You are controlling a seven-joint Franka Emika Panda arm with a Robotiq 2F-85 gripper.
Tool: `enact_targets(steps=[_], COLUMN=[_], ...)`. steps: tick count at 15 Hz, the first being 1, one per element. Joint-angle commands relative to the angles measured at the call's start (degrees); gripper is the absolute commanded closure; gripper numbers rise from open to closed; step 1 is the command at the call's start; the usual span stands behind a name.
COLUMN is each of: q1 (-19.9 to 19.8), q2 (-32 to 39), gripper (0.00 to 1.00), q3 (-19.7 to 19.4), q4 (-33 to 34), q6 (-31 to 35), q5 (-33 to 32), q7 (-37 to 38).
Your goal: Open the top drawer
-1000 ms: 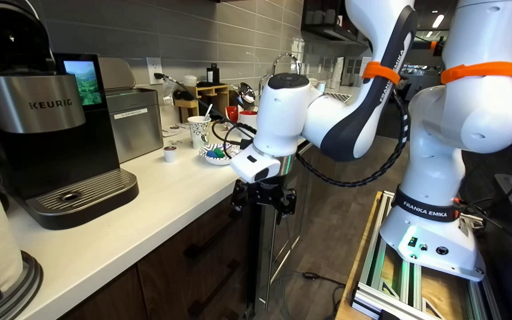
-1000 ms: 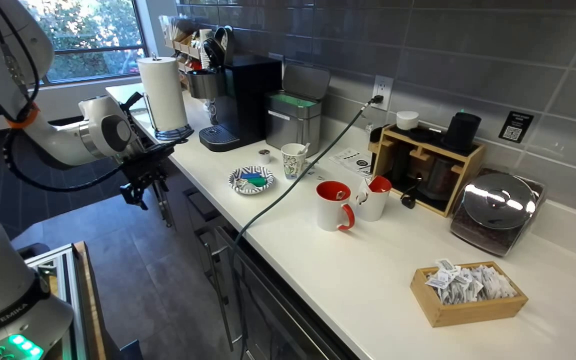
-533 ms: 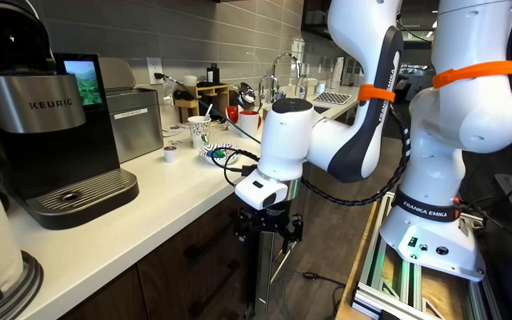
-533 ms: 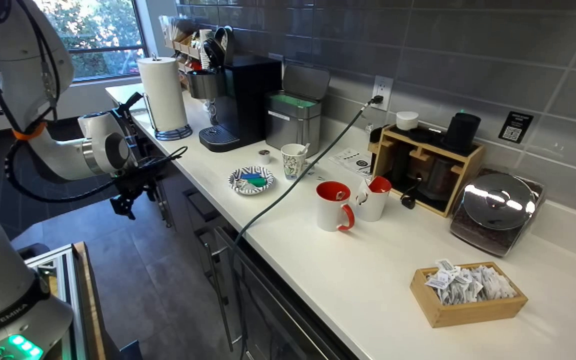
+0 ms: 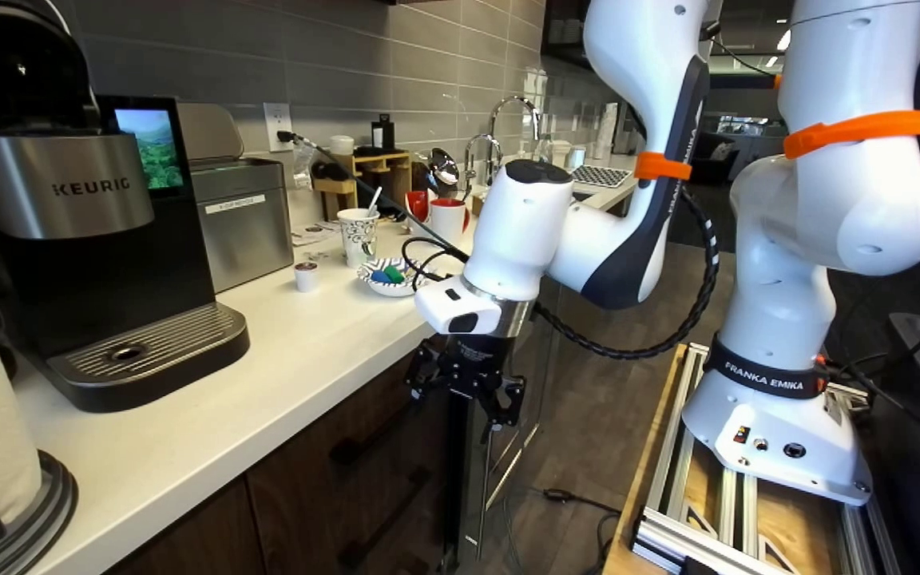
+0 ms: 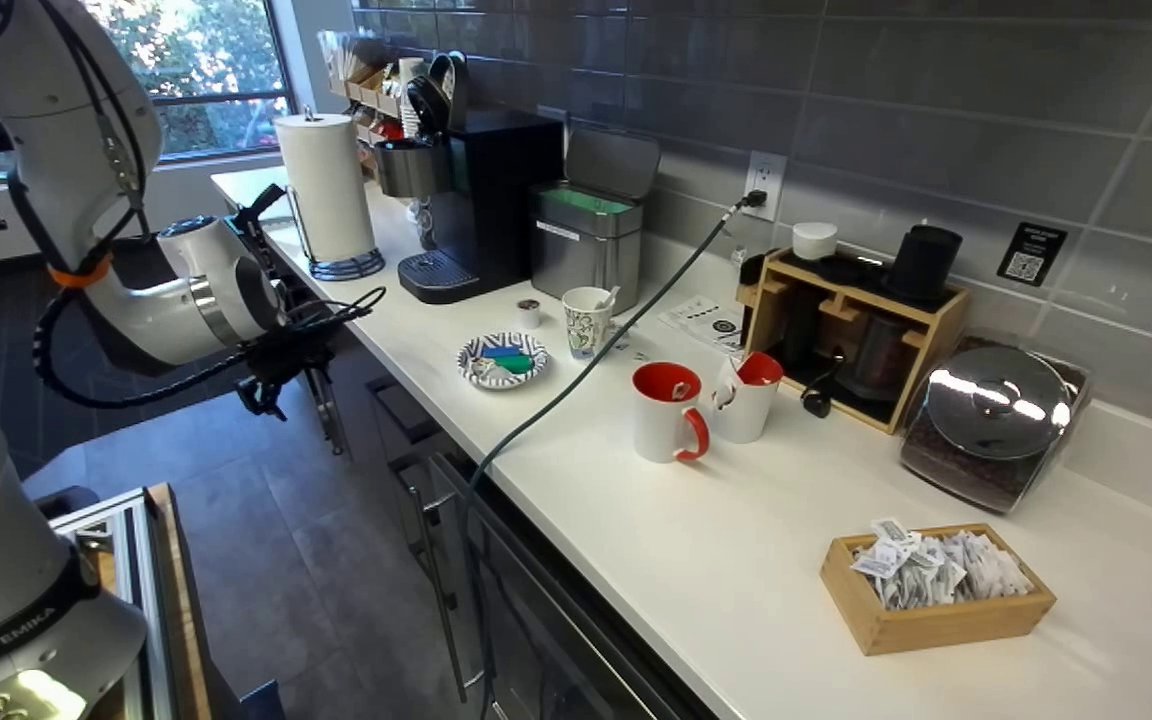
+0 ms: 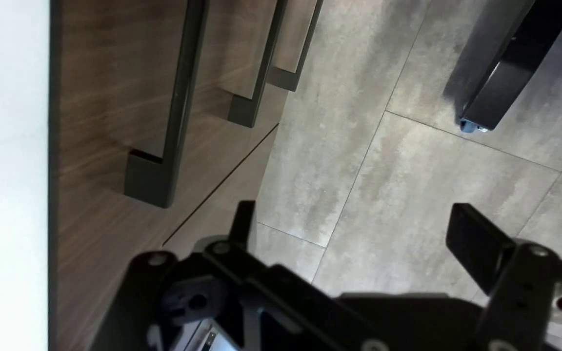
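Note:
The top drawer (image 7: 115, 87) has a dark brown wood front and is shut just under the counter edge in the wrist view; its interior is hidden. Its dark bar handle (image 7: 183, 92) lies up and left of my gripper (image 7: 351, 219). In an exterior view the drawer front (image 5: 312, 447) and its handle (image 5: 376, 431) are in shadow below the counter. My gripper (image 5: 464, 395) points down, open and empty, beside the counter's front edge, over the floor. No finger touches the handle. It also shows in an exterior view (image 6: 271, 395), partly behind cables.
The white countertop (image 5: 292, 367) edge runs alongside the gripper. Below the top drawer, lower drawer handles (image 7: 256, 73) stick out. A plate (image 6: 502, 360), coffee maker (image 5: 109, 271) and paper towel roll (image 6: 326, 190) stand on the counter. A cord (image 6: 586, 370) hangs over its edge.
My gripper moved down, then rose a little and tilted, shifting slightly toward the counter in the latest half second. The base lights are no longer green. The drawers have not moved.

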Motion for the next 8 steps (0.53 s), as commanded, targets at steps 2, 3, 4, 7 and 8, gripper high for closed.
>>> enact_targets(steps=[2, 3, 4, 7, 8], q1=[3.16, 3.65, 4.13, 5.91, 6.62], q2=[0.05, 0.19, 0.18, -0.01, -0.25], gripper=[0.0, 0.0, 0.0, 0.0, 0.0], q3=[-2.05, -2.13, -2.2, -2.0, -1.9], q4=[-0.24, -0.33, -0.37, -0.46, -0.46], q6=[-2.28, -2.31, -2.24, -3.0, -3.53], q5=[-11.21, -13.37, -15.33, -20.17, -21.5], q7=[11.97, 14.47, 17.17, 25.64, 28.84])
